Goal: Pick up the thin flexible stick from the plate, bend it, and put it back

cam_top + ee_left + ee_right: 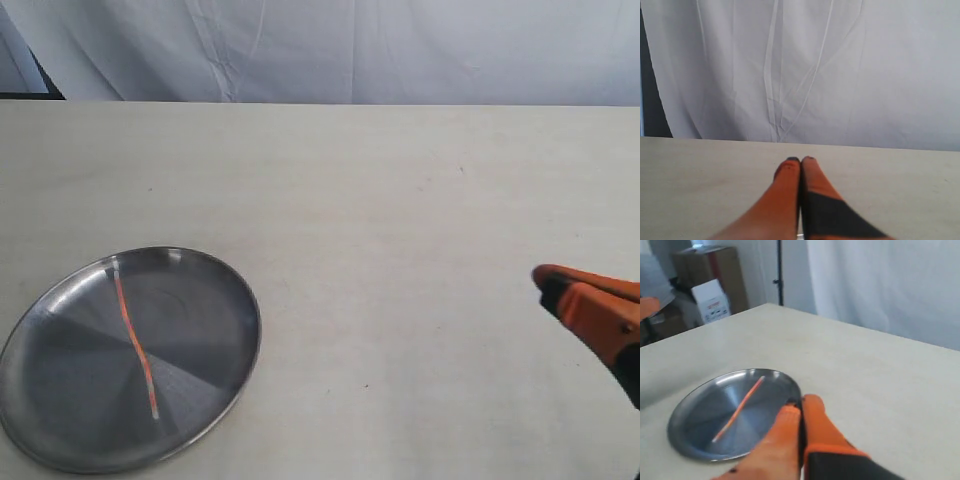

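Observation:
The thin flexible stick (pixel 134 343), red-orange with a pale end, lies slightly kinked across the round silver plate (pixel 220 300) at the table's front left. The right wrist view also shows the stick (pixel 738 409) on the plate (pixel 690 410). My right gripper (pixel 545 280) hovers at the right edge of the table, far from the plate, its orange fingers pressed together with nothing between them; in its wrist view the gripper (pixel 801 402) points toward the plate's rim. My left gripper (pixel 800 160) is shut and empty, facing the table's far edge; it is out of the exterior view.
A white curtain (pixel 350 50) hangs behind the pale table (pixel 400 220). Cardboard boxes (pixel 710 280) and a dark stand pole (pixel 780 270) are beyond the table's edge in the right wrist view.

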Motion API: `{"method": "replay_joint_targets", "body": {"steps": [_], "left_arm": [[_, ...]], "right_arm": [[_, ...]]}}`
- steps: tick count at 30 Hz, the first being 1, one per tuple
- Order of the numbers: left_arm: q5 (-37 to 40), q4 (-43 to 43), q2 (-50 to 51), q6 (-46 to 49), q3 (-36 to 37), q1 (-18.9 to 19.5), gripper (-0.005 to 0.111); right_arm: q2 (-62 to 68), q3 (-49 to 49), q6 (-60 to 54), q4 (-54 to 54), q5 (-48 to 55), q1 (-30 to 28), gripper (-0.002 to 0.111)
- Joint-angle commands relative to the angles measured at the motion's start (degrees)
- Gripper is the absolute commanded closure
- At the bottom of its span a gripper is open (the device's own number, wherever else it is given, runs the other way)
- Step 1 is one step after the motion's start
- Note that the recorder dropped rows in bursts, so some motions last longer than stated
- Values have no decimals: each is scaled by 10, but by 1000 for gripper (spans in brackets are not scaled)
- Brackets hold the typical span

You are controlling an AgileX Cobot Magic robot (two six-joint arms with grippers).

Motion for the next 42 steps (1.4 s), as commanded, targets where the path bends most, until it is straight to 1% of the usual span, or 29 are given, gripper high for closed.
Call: {"method": "replay_joint_targets", "body": {"steps": [1,5,8,11,16,42], "left_arm": [[1,2,-1,-2,2,0,107],[1,2,-1,-2,2,0,107],[1,2,-1,-2,2,0,107],[1,2,-1,-2,2,0,107],[1,2,-1,-2,2,0,107],[1,4,-1,-2,2,0,107]], "right_arm": [[-115,76,-1,26,-4,-107,109],[-165,88,1,38,12,-190,109],[-182,88,1,36,28,-229,109],[-192,88,-2,21,51,-249,109],[-192,88,-2,17,99,-253,109],[-192,88,-1,24,100,-253,109]]}}
